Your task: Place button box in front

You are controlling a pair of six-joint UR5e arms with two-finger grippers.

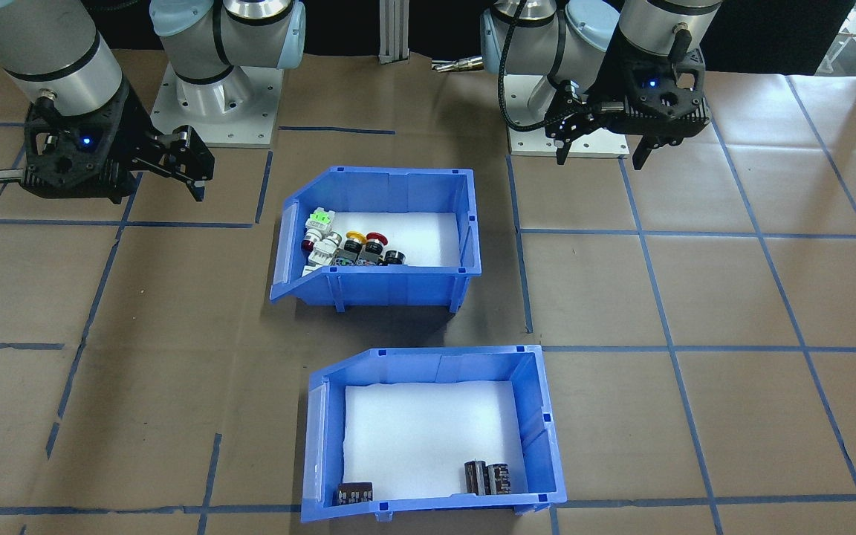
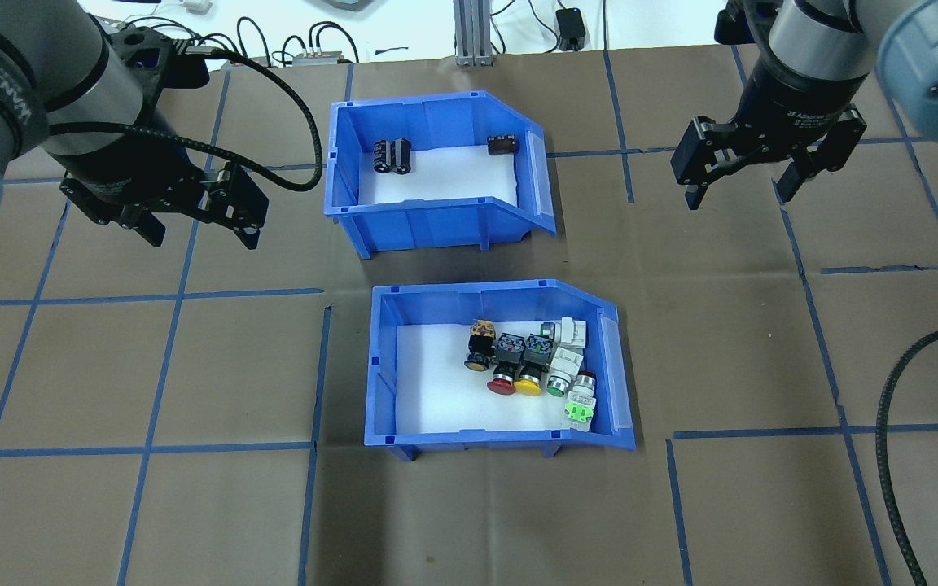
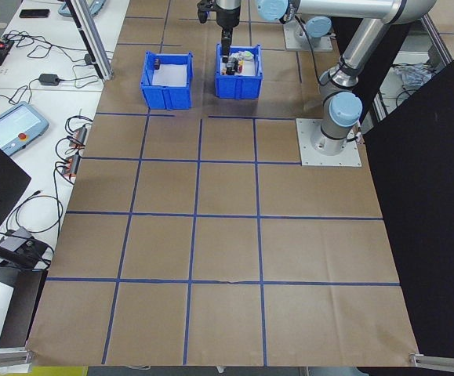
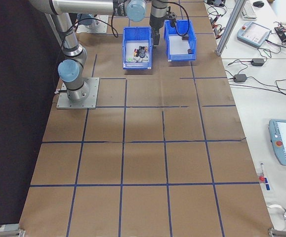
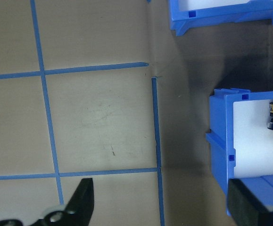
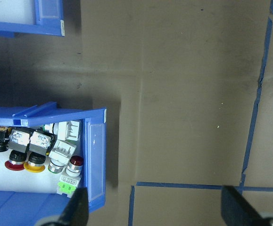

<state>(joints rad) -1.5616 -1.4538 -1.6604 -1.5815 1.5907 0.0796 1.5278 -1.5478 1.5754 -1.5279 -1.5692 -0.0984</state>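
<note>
Button box (image 1: pixel 376 238) sits mid-desk in the front-facing view, nearer the robot than the capacitor bin (image 1: pixel 432 435). Overhead, left pincer (image 2: pixel 196 232) and right pincer (image 2: pixel 742 191) hang with fingers apart, clear of both bins. Right wrist view shows the box below the open, empty pincer.

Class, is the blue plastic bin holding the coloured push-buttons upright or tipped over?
Upright: the blue plastic bin sits flat on the paper-covered table, open top up, push-buttons resting inside.
</note>
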